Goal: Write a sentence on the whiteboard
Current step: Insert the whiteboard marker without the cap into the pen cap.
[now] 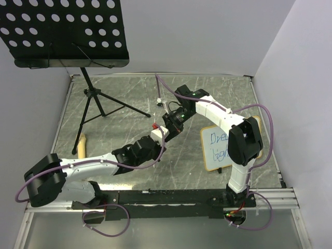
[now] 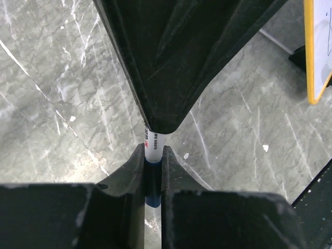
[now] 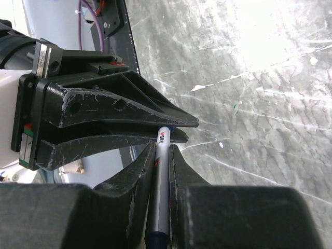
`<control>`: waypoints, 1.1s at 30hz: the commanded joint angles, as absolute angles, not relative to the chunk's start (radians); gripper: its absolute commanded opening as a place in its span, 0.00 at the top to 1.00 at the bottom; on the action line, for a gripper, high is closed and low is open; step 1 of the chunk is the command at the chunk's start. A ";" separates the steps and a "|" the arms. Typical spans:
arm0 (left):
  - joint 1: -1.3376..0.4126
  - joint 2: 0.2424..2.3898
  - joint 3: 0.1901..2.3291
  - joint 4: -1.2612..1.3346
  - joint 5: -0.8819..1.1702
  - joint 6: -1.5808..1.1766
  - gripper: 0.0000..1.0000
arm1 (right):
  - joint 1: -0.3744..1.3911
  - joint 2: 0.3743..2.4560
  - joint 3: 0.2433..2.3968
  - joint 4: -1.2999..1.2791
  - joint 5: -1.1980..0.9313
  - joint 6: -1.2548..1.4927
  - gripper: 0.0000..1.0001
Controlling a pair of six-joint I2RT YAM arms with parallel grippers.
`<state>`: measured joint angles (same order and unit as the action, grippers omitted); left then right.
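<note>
Blue words of the sentence (image 1: pixel 220 146) show in part on the whiteboard (image 1: pixel 209 139), which stands on the table by the right arm's base, half hidden under that arm. Farther out, mid-table, the left gripper (image 2: pixel 153 150) and right gripper (image 3: pixel 163 150) each pinch one marker (image 3: pixel 161 181) tight, at opposite ends. This looks like a handover or capping. It calls for both grippers in line along the barrel, and for only one to let go.

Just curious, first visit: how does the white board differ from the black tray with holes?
The white board stands tilted on the table at right; the black tray stands raised on a tripod, far left. The board bears blue writing in a tan frame; the tray has only holes. Both are flat rectangles.
</note>
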<state>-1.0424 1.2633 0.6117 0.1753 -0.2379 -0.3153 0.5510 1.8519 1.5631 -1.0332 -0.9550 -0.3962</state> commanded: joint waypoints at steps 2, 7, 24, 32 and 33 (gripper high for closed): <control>-1.043 1.255 0.679 0.207 -0.322 -0.264 0.99 | 0.575 1.836 1.536 -1.009 -0.985 -0.377 1.00; -1.019 1.295 0.768 0.227 -0.336 -0.187 0.99 | 0.635 1.848 1.528 -1.012 -0.963 -0.379 1.00; -0.919 1.203 0.646 0.342 -0.166 -0.267 0.57 | 0.612 1.890 1.589 -1.038 -0.949 -0.397 1.00; -0.905 1.000 0.508 0.292 -0.204 -0.365 0.09 | 0.600 1.904 1.612 -1.063 -0.959 -0.416 1.00; -0.896 0.979 0.488 0.281 -0.189 -0.374 0.06 | 0.600 1.910 1.617 -1.066 -0.957 -0.417 1.00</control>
